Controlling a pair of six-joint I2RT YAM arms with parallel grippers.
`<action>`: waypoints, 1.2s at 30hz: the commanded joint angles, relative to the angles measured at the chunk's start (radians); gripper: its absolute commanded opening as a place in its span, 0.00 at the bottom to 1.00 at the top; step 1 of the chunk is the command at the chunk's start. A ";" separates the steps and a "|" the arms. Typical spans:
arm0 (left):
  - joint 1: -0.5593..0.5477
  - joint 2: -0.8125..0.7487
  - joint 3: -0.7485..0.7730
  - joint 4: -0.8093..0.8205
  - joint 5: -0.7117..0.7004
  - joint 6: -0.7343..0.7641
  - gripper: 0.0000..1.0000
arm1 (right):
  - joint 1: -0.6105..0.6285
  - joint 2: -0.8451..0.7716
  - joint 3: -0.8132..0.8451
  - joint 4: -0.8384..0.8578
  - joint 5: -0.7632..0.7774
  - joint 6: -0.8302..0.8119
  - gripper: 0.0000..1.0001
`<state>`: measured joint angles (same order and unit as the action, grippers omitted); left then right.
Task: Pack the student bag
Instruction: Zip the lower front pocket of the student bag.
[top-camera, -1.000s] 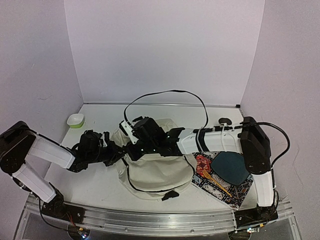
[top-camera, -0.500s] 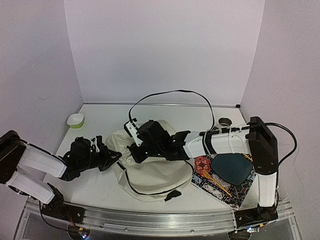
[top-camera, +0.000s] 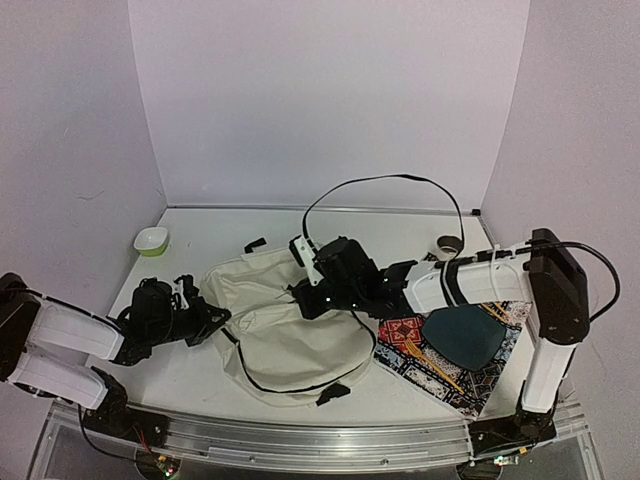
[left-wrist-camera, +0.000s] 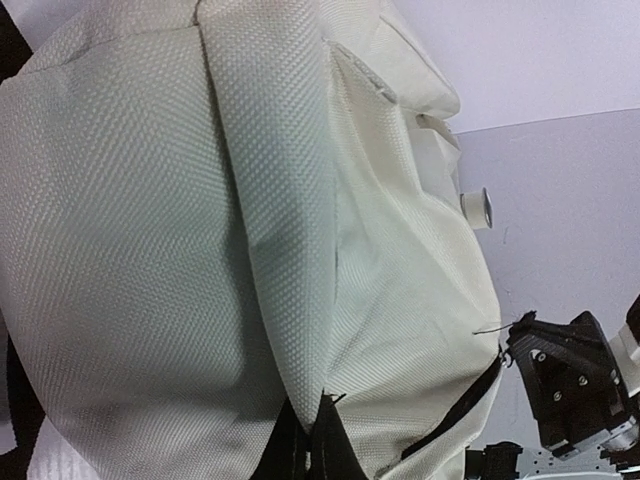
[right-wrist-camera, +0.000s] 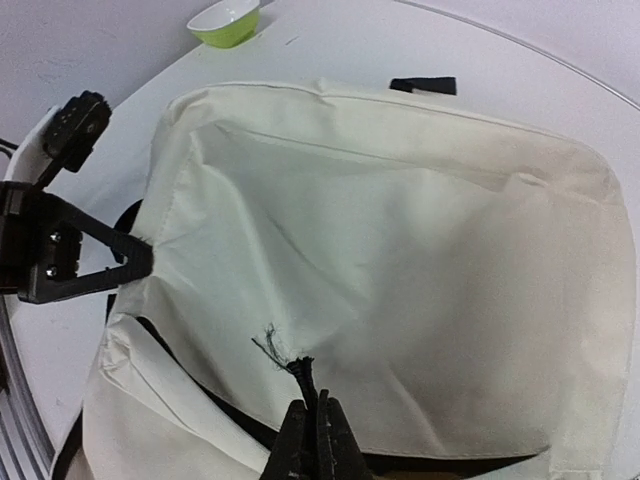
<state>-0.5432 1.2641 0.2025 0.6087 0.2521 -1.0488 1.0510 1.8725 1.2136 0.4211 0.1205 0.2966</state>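
The student bag (top-camera: 290, 325), a cream fabric backpack with black zip lines, lies spread in the middle of the table. My left gripper (top-camera: 215, 318) is at its left edge, shut on a pinched fold of the cream fabric (left-wrist-camera: 290, 330); the fingertips (left-wrist-camera: 312, 440) meet under the fold. My right gripper (top-camera: 302, 293) is over the bag's upper middle, shut on a short frayed black cord (right-wrist-camera: 303, 372) that comes off the bag (right-wrist-camera: 400, 240). In the right wrist view the left gripper (right-wrist-camera: 140, 262) pulls the fabric into a point.
A green bowl (top-camera: 151, 240) sits at the back left. Right of the bag lies a patterned placemat (top-camera: 405, 335) with a dark blue plate (top-camera: 462, 335) and an orange stick (top-camera: 430, 362). A tape roll (top-camera: 450, 243) is at the back right. A black cable arches over the right arm.
The left gripper has drawn back to the left and the right gripper has moved right. The bag between them now lies stretched wider and flatter.
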 joint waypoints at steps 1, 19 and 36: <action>0.047 -0.047 -0.029 -0.151 -0.153 0.052 0.00 | -0.058 -0.099 -0.050 0.055 0.042 0.041 0.00; 0.176 -0.178 -0.059 -0.286 -0.170 0.108 0.00 | -0.259 -0.180 -0.273 0.172 0.019 0.115 0.00; 0.247 -0.093 0.134 -0.359 -0.082 0.326 0.14 | -0.238 -0.027 -0.154 0.308 -0.326 0.207 0.00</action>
<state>-0.3441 1.1685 0.2462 0.3499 0.3072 -0.8506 0.8250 1.8134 0.9914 0.6885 -0.2011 0.4735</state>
